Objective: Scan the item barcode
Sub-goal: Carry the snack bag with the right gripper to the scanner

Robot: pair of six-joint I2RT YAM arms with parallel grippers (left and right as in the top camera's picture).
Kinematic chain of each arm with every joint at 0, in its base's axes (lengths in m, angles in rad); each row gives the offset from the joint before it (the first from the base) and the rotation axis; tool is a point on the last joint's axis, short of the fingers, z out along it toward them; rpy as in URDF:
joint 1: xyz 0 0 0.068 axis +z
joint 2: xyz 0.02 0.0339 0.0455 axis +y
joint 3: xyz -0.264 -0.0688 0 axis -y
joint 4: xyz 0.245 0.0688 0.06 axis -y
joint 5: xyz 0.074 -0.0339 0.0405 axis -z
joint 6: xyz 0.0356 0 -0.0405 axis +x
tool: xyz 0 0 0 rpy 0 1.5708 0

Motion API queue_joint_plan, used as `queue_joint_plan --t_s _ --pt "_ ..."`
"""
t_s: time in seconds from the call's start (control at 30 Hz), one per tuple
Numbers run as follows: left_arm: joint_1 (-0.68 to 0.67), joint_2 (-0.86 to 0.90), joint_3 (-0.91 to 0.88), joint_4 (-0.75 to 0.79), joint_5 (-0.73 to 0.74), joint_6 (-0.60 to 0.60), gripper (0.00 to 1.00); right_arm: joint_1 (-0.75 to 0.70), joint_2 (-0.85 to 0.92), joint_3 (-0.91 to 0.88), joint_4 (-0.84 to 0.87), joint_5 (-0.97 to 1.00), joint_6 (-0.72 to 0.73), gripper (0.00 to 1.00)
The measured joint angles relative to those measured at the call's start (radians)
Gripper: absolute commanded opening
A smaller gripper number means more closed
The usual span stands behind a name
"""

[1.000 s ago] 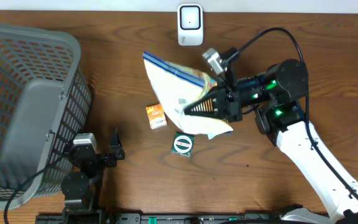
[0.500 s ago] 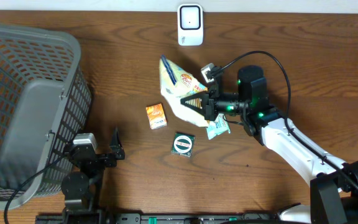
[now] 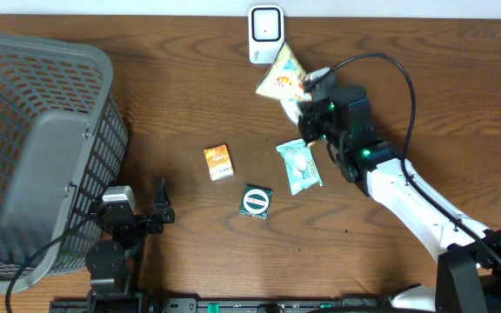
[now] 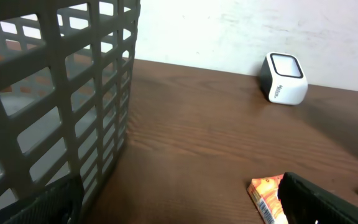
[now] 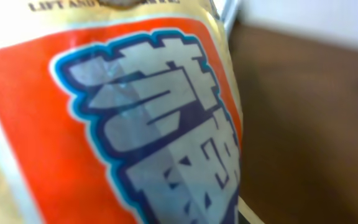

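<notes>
Far left of the scanner sits a grey basket. The left hand rests released, well below-left of the scanner. An orange packet and a green packet lie on the counter below the scanner. Just below the scanner — nearly touching — the snack bag is grasped in the clenched right hand. A pale sachet lies further below.
</notes>
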Motion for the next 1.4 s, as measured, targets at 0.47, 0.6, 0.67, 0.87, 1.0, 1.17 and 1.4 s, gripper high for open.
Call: queue_joint_plan --t_s 0.47,0.6,0.67,0.87,1.0,1.17,1.4 --pt "0.0 0.0 0.0 0.0 0.0 0.0 0.98 0.006 0.371 0.399 0.048 0.311 -0.227 0.01" --pt "0.0 0.0 0.0 0.0 0.0 0.0 0.98 0.006 0.531 0.579 0.035 0.364 -0.278 0.01" --pt "0.0 0.0 0.0 0.0 0.0 0.0 0.98 0.007 0.602 0.662 0.035 0.39 -0.301 0.01" --pt "0.0 0.0 0.0 0.0 0.0 0.0 0.98 0.009 0.763 0.841 0.035 0.468 -0.354 0.01" --pt "0.0 0.0 0.0 0.0 0.0 0.0 0.98 0.011 0.812 0.881 0.035 0.491 -0.369 0.01" --pt "0.0 0.0 0.0 0.0 0.0 0.0 0.98 0.013 0.818 0.886 0.034 0.51 -0.371 0.01" --pt "0.0 0.0 0.0 0.0 0.0 0.0 0.98 0.013 0.818 0.934 -0.06 0.658 -0.365 0.01"
